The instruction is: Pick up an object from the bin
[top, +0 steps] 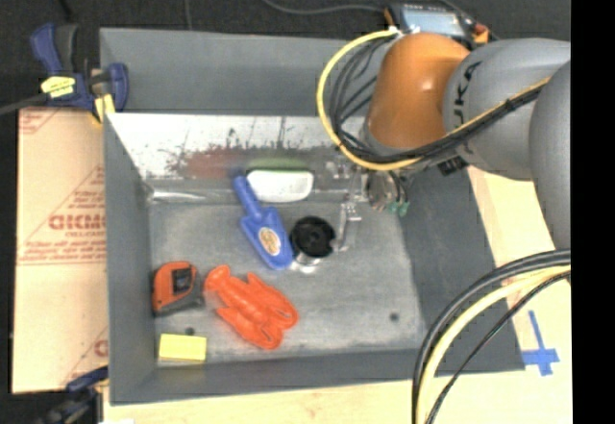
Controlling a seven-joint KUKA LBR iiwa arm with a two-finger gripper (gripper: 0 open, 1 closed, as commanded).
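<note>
1. The tool (pixel 344 232) is hanging low in the grey bin (pixel 370 311), just to the right of a black round cap (pixel 309 236) lying near the middle of the floor. I am taking that cap as the landmark for everything else.
2. The view is not showing whether the tool is open or closed. Nothing is showing in its grip, so I am treating it as having hold of nothing.
3. The cap is sitting so close to the tool's left side that they may be touching; I cannot tell which.
4. A blue handled thing (pixel 261 228) is lying just left of the cap, its long axis running from up-left, away from the cap, down to beside it.
5. A white and green thing (pixel 280 186) is resting behind the cap, against the back wall.
6. An orange rubbery thing (pixel 252 309) is lying in front and left of the cap, with an orange and black tape measure (pixel 175 286) and a yellow block (pixel 182 347) farther left of it.
7. Judging from this, the cap is looking like the likeliest pick: it is lying directly leftward from the tool, so the coming move is calling for a small shift left to centre over it before closing. The cap is round, so no turn of the wrist is looking needed.
</note>
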